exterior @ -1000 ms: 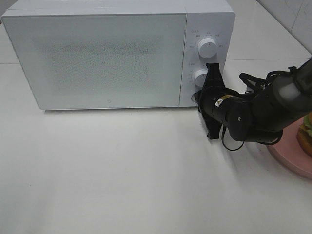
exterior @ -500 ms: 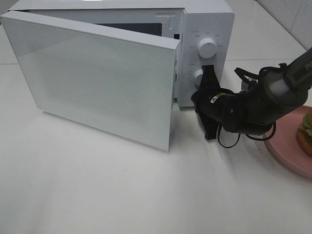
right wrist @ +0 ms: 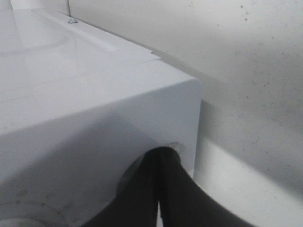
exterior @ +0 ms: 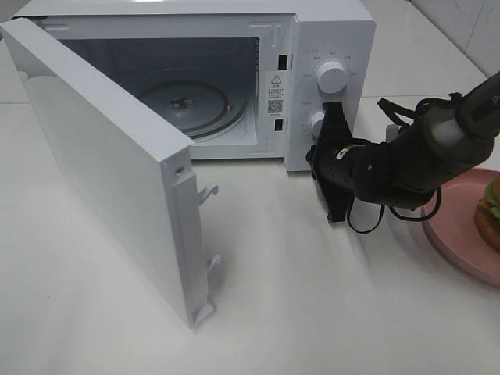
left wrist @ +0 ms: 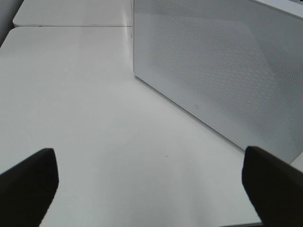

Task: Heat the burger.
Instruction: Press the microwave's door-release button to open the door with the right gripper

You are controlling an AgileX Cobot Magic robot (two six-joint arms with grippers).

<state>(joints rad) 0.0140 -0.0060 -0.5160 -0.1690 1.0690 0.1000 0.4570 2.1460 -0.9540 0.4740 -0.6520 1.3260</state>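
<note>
The burger (exterior: pixel 491 209) sits on a pink plate (exterior: pixel 457 242) at the far right edge of the exterior view, only partly in frame. My right gripper (exterior: pixel 315 156) is shut, its tips against the lower front corner of the white microwave's control panel (exterior: pixel 332 101). In the right wrist view the shut fingers (right wrist: pixel 163 189) touch a small button by that corner. The microwave door (exterior: pixel 109 180) stands wide open to the left, showing the glass turntable (exterior: pixel 187 101). My left gripper (left wrist: pixel 151 189) is open and empty, facing the door's outer face (left wrist: pixel 222 71).
The open door juts far forward over the left half of the white counter (exterior: pixel 312 312). Two round knobs (exterior: pixel 331 74) sit above my right gripper. A black cable loops under the right arm (exterior: pixel 406 168).
The microwave door has swung from shut to wide open towards the left. My right gripper has stayed at the lower panel, and the arm has shifted slightly.
</note>
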